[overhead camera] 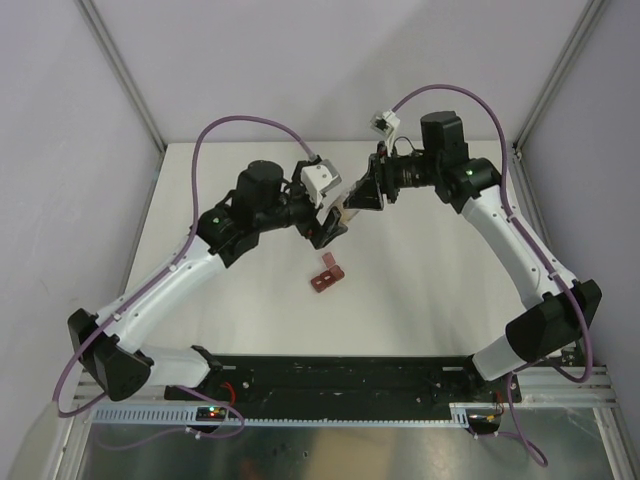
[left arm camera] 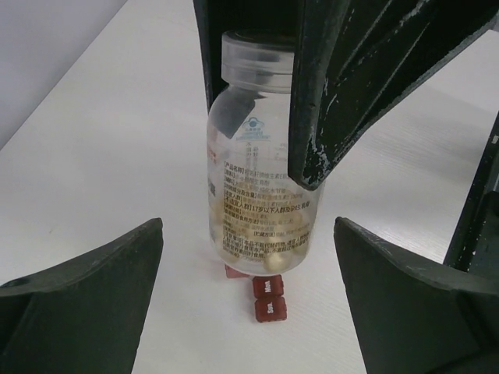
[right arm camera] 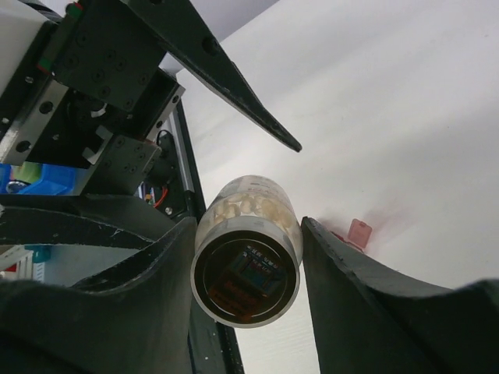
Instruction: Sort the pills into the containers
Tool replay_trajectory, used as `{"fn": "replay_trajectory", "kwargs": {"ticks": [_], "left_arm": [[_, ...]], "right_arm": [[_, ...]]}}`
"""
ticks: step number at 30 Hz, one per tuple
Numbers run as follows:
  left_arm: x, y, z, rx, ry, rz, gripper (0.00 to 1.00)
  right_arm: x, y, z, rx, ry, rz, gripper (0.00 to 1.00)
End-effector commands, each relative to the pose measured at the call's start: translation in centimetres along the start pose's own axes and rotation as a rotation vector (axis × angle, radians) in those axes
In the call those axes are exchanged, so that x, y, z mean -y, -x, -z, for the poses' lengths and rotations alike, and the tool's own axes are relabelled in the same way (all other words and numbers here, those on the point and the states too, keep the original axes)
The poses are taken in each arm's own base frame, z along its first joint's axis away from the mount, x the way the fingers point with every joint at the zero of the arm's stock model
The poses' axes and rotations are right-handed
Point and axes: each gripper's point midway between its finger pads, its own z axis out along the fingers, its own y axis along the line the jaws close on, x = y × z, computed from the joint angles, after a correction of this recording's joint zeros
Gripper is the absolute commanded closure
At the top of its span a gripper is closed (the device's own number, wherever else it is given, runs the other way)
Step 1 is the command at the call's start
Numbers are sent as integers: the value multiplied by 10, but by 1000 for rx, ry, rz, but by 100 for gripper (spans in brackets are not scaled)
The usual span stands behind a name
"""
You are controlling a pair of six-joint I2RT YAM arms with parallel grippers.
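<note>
Right pincer (right arm camera: 248,234) clamps the bottle (left arm camera: 257,195) above the red containers (left arm camera: 269,300) on the surface (overhead camera: 420,290) — pills (left arm camera: 273,261) all inside it. Left pincer (left arm camera: 248,234) gapes wide, empty, facing the bottle — likely to grip its body.

We list arms, two: the left arm (overhead camera: 170,285) and the right arm (overhead camera: 520,240). Pincers, two: the left pincer (left arm camera: 248,234) and the right pincer (right arm camera: 245,226), each with two fingers (left arm camera: 86,273), four in all. Purple cables (overhead camera: 240,122), two, one to each arm. Surface (overhead camera: 430,300), one, white. Clear bottle (left arm camera: 257,156), one. Pills (left arm camera: 273,261), pale yellowish, many inside the clear bottle; we cannot count them through its printed wall. Containers (overhead camera: 327,273), one dark red strip; from the left wrist we count two lidded squares in full and the corner of a third behind the clear bottle.
</note>
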Motion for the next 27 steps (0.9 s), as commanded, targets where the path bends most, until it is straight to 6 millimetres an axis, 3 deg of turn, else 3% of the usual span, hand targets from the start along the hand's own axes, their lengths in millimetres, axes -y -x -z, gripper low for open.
{"fn": "replay_trajectory", "kwargs": {"ticks": [1,8,14,16,18,19,22,24,27], "left_arm": [[7,27,-3,80,-35,-13,9],[13,24,-12,67,-61,-14,22],[14,20,-11,61,-64,-24,51],[15,19,-9,61,-63,-29,69],[15,16,-5,60,-57,-29,90],[16,15,-3,60,-54,-30,95],[17,14,1,63,-50,-33,99],[18,13,4,64,-46,-39,100],[21,9,5,56,-47,-47,100]], "right_arm": [[-27,19,12,69,72,40,100],[-32,18,13,78,98,27,100],[-33,19,18,90,94,24,100],[-32,19,21,96,82,26,93],[-32,20,24,104,65,29,77],[-32,20,26,109,54,33,65],[-33,24,33,125,25,44,35],[-33,27,38,137,9,50,24],[-35,31,44,150,-5,53,17]]}}
